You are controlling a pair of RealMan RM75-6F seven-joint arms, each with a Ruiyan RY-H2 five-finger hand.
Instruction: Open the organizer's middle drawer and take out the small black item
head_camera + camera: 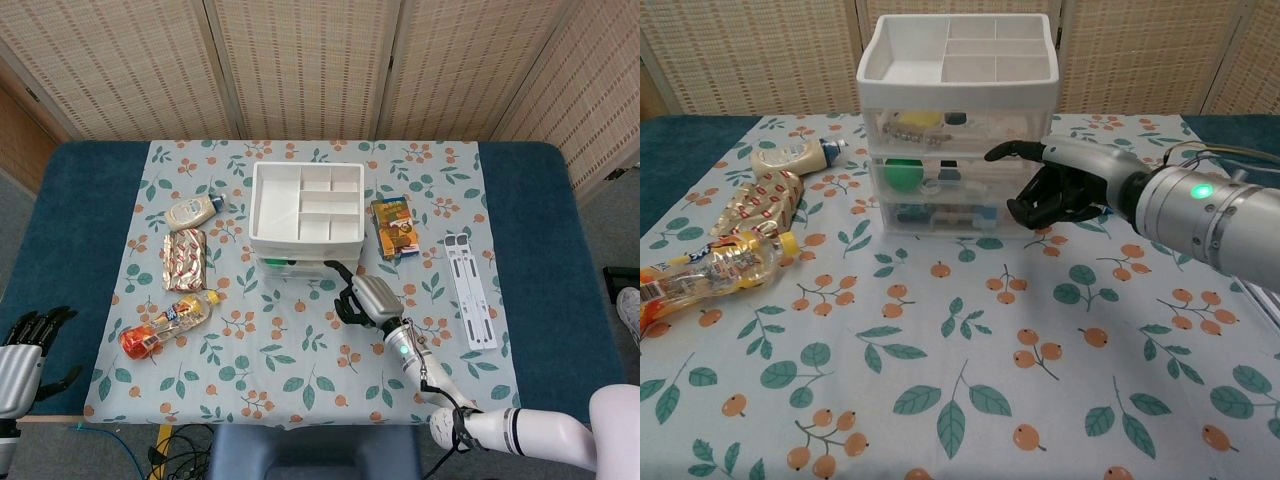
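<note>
Nearest, at the lower left corner of the head view: left hand [22,352], dark fingers spread apart, holding nothing, over the blue cloth.

Further in, over the floral tablecloth [940,380], smooth and printed with oranges and leaves: right hand [1065,185], black fingers partly curled toward the palm, one digit stretched out toward the organizer [955,130], its tip at the front right of the middle drawer [950,172]. Nothing gripped; cannot tell whether the tip actually touches the drawer front. Silver wrist cuff behind it, with a lit green dot.

Left of centre: a clear plastic bottle [710,268] lying on its side, yellow cap, orange base. Beyond it, a crinkled foil snack pack [752,207], then a squat cream squeeze bottle [795,155], also on its side.

Centre: white plastic organizer, three translucent drawers stacked, open divided tray on top. Middle drawer shut, a green ball visible through its front; small dark item [949,174] inside, right of the ball, too small to make out.

Right of the organizer: a yellow printed carton [395,227] lying flat. Further right, a flat white slotted strip [469,290].
</note>
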